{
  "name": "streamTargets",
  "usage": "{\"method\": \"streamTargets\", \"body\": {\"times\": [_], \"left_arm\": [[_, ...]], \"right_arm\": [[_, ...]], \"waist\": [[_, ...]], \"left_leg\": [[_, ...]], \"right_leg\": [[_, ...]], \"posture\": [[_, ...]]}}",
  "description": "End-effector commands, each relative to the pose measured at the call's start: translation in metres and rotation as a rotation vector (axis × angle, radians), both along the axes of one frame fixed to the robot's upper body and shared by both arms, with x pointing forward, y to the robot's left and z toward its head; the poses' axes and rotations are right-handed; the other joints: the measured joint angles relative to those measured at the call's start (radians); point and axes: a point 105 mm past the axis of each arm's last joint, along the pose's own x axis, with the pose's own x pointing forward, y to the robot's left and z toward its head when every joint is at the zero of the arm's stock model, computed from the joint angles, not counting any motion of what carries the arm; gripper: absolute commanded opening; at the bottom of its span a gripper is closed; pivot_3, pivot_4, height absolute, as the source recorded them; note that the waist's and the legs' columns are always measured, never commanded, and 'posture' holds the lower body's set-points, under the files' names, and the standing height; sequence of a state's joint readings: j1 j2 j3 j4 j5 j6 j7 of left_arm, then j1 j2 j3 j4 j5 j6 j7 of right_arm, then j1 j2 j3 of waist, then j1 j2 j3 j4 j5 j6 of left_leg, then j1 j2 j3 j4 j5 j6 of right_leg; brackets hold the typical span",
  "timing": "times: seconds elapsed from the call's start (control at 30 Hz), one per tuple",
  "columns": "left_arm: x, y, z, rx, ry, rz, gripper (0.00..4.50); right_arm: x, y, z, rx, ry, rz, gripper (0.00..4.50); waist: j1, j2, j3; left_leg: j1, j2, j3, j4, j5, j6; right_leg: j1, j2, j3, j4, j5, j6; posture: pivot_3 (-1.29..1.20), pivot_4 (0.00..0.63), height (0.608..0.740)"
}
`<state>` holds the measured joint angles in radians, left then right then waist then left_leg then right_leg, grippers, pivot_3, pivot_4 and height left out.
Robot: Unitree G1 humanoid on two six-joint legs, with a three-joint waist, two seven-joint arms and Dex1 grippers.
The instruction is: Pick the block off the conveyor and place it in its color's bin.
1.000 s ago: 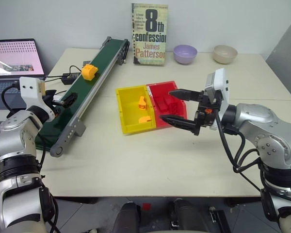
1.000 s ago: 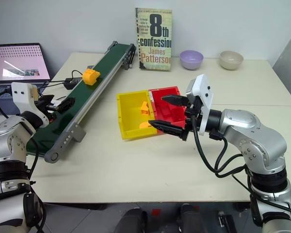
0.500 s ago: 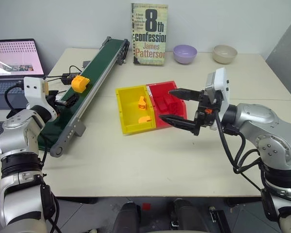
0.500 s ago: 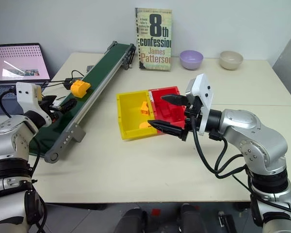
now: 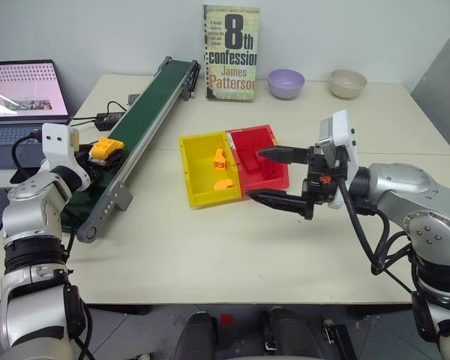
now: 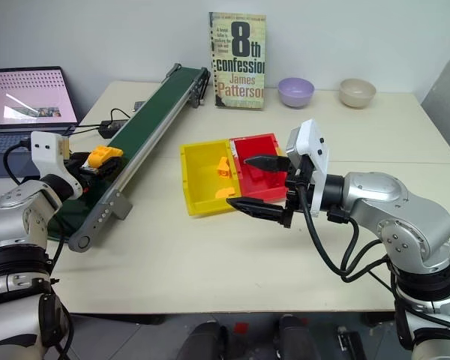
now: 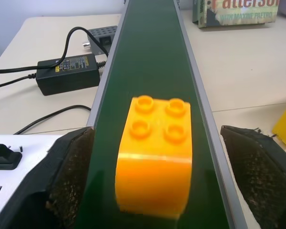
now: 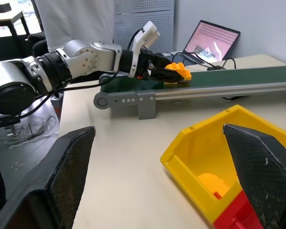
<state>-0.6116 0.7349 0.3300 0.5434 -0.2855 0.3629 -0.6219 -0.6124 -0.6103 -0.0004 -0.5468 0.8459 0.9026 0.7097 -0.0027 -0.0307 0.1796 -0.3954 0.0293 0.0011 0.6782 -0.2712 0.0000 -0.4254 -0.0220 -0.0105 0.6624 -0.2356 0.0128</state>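
The orange-yellow block [image 7: 155, 152] sits studs-up on the dark green belt of the conveyor [image 5: 146, 112], near its front end. My left gripper [image 5: 103, 155] is open, one finger on each side of the block, with a gap showing on both sides in the left wrist view. The yellow bin [image 5: 202, 138] stands at the table's middle, joined to a red bin [image 5: 249, 133], and holds small orange-yellow pieces. My right gripper [image 5: 255, 174] hovers open and empty just right of the bins, pointing toward them.
A power adapter [image 5: 109, 118] with cables lies left of the conveyor, beside an open laptop [image 5: 22, 90]. At the back stand a book [image 5: 231, 52], a purple bowl [image 5: 286, 81] and a beige bowl [image 5: 348, 82]. Bare tabletop stretches in front of the bins.
The block has ridden down the belt toward the front end and now lies between my left gripper's fingers. Both arms have hardly moved.
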Motion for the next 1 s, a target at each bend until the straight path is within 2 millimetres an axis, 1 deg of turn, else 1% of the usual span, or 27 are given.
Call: {"method": "streamTargets", "body": {"times": [0.03,0.07,0.1,0.2,0.33,0.37,0.5,0.57,0.63,0.7,0.73,0.77,0.83,0.9,0.97,1.0], "left_arm": [[-0.011,0.011,0.014,0.037,-0.041,0.025,3.44],[-0.014,0.011,0.013,0.038,-0.036,0.025,3.20],[-0.017,0.011,0.011,0.042,-0.028,0.024,3.09],[-0.024,0.011,0.010,0.039,-0.021,0.028,2.47],[-0.033,0.013,0.017,0.033,-0.035,0.049,1.64],[-0.034,0.013,0.018,0.034,-0.037,0.053,1.53],[-0.036,0.011,0.026,0.037,-0.054,0.053,1.54],[-0.031,0.003,0.037,0.011,-0.080,0.031,1.54],[-0.023,-0.017,0.048,0.010,-0.096,-0.044,1.54],[-0.012,-0.051,0.057,0.035,-0.098,-0.177,1.54],[-0.007,-0.066,0.059,0.053,-0.097,-0.234,1.54],[0.001,-0.086,0.061,0.059,-0.097,-0.305,1.54],[0.011,-0.111,0.063,0.066,-0.095,-0.392,1.54],[0.019,-0.134,0.062,0.102,-0.093,-0.472,1.54],[0.024,-0.155,0.059,0.145,-0.087,-0.546,1.54],[0.026,-0.162,0.057,0.162,-0.083,-0.575,1.54]], "right_arm": [[-0.002,-0.001,0.012,0.016,-0.052,0.005,4.50],[-0.002,-0.002,0.012,0.016,-0.052,0.005,4.50],[-0.002,-0.002,0.012,0.017,-0.053,0.006,4.50],[0.000,-0.002,0.013,0.018,-0.054,0.005,4.50],[0.002,-0.002,0.013,0.023,-0.055,0.006,4.50],[0.002,-0.002,0.012,0.024,-0.054,0.006,4.50],[0.003,-0.002,0.011,0.033,-0.053,-0.009,4.50],[0.004,-0.004,0.011,0.037,-0.057,-0.028,4.50],[0.006,-0.007,0.010,0.032,-0.062,-0.060,4.50],[0.010,-0.015,0.003,-0.028,-0.094,-0.148,4.50],[0.011,-0.018,0.001,-0.040,-0.107,-0.180,4.50],[0.010,-0.020,-0.001,-0.039,-0.108,-0.213,4.50],[0.007,-0.023,-0.004,-0.037,-0.106,-0.250,4.50],[0.007,-0.028,-0.011,-0.077,-0.110,-0.310,4.50],[0.005,-0.032,-0.017,-0.100,-0.105,-0.352,4.50],[0.004,-0.033,-0.019,-0.102,-0.102,-0.363,4.50]], "waist": [[0.000,0.000,0.000],[-0.001,0.000,0.000],[-0.001,0.000,0.000],[0.000,0.000,0.000],[0.000,0.000,0.000],[0.000,0.000,0.000],[0.001,0.000,0.000],[0.001,0.000,0.000],[0.003,0.000,0.000],[0.009,-0.001,0.000],[0.011,-0.001,0.000],[0.017,-0.001,0.000],[0.026,-0.001,0.000],[0.025,-0.001,0.000],[0.018,-0.001,0.000],[0.013,-0.001,0.000]], "left_leg": [[0.000,0.000,0.000,0.000,0.000,0.000],[0.000,0.000,0.000,0.000,0.000,0.000],[0.000,0.000,0.000,0.000,0.000,0.000],[0.000,0.001,-0.001,0.000,0.000,0.000],[0.000,0.001,-0.001,0.000,0.000,0.000],[0.000,0.001,-0.002,0.000,0.000,0.000],[0.000,0.001,-0.002,0.000,0.000,0.000],[0.000,0.001,-0.001,0.000,0.000,0.000],[0.000,0.000,-0.001,0.000,0.000,0.000],[-0.002,0.000,-0.002,0.000,0.000,0.000],[-0.002,0.000,-0.002,0.000,0.000,0.000],[-0.002,-0.001,-0.002,0.000,0.000,0.000],[-0.002,-0.003,0.000,0.000,0.000,0.000],[-0.002,-0.004,0.002,0.000,0.000,0.000],[-0.002,-0.004,0.003,0.000,0.000,0.000],[-0.003,-0.004,0.003,0.000,0.000,0.000]], "right_leg": [[0.000,-0.001,0.000,0.000,0.000,0.000],[0.000,-0.001,0.000,0.000,0.000,0.000],[0.000,-0.001,0.000,0.000,0.000,0.000],[0.000,-0.001,0.000,0.000,0.000,0.000],[0.000,-0.002,0.001,0.000,0.000,0.000],[0.000,-0.002,0.001,0.000,0.000,0.000],[0.000,-0.002,0.001,0.000,0.000,0.000],[0.000,-0.002,0.001,0.000,0.000,0.000],[0.000,-0.002,0.001,-0.001,0.000,0.000],[0.000,-0.001,-0.001,-0.001,0.000,0.000],[0.000,-0.001,-0.001,-0.001,0.000,0.000],[0.000,0.000,-0.001,-0.001,0.000,0.000],[0.001,0.000,-0.001,-0.002,0.000,0.000],[0.001,0.000,0.000,-0.003,0.000,0.001],[0.000,0.000,0.001,-0.004,0.001,0.001],[0.000,0.000,0.001,-0.004,0.001,0.001]], "posture": [[0.00,0.150,0.740],[0.00,0.150,0.740],[0.00,0.150,0.740],[0.00,0.150,0.740],[0.00,0.150,0.740],[0.00,0.150,0.740],[0.00,0.150,0.740],[0.00,0.150,0.740],[0.00,0.150,0.740],[0.00,0.150,0.740],[0.00,0.150,0.740],[0.00,0.150,0.740],[0.00,0.150,0.740],[0.00,0.150,0.740],[0.00,0.150,0.740],[0.00,0.150,0.740]]}}
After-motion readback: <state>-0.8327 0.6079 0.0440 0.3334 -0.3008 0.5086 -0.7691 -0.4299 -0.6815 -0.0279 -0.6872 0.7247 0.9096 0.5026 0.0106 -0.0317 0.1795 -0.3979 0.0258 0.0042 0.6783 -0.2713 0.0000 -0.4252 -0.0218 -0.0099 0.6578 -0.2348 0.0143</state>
